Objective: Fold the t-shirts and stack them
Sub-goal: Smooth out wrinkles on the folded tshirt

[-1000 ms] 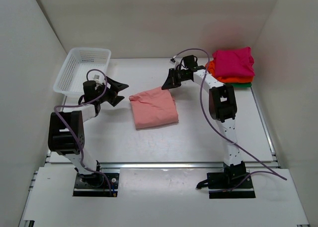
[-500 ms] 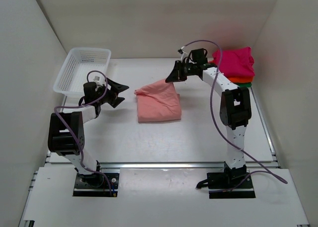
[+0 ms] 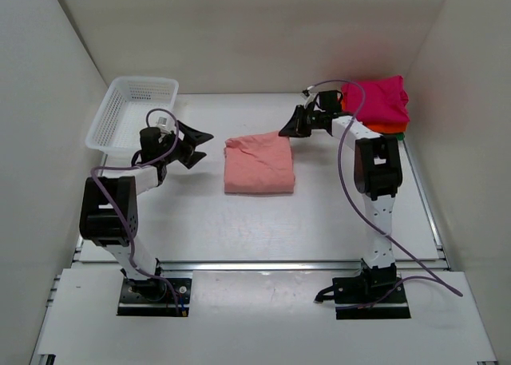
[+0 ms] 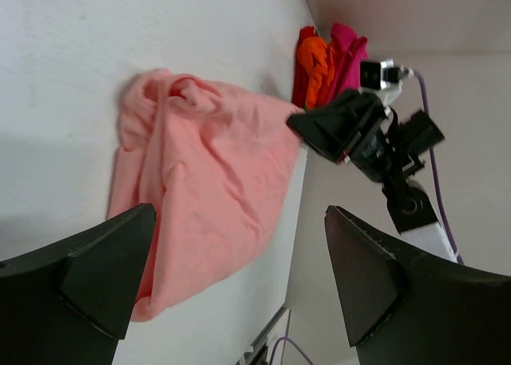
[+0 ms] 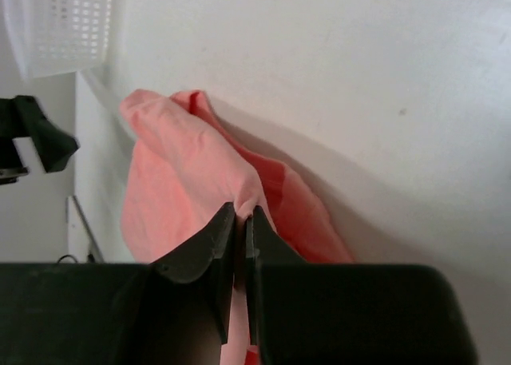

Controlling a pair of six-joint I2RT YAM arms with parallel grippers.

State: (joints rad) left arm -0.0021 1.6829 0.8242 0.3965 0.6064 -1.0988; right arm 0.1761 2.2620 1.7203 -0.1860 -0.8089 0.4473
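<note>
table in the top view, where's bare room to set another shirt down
Widest: the near table strip between the salmon-pink shirt and the arm bases. Also the far strip between mesh basket and shirt stack. Crowded: beside the shirt, where the open left claw hovers and the right claw pinches its far corner.

The left arm (image 3: 108, 209) rises from its base, bends at the elbow and reaches right and forward. Its gripper (image 3: 201, 148) is held roughly level, fingers spread wide apart with nothing between them. The right arm (image 3: 374, 173) stands tall, forearm stretched to the left. Its gripper (image 3: 285, 132) has both fingers pressed together, pinching a fold of the salmon-pink t-shirt (image 3: 259, 165).
</note>
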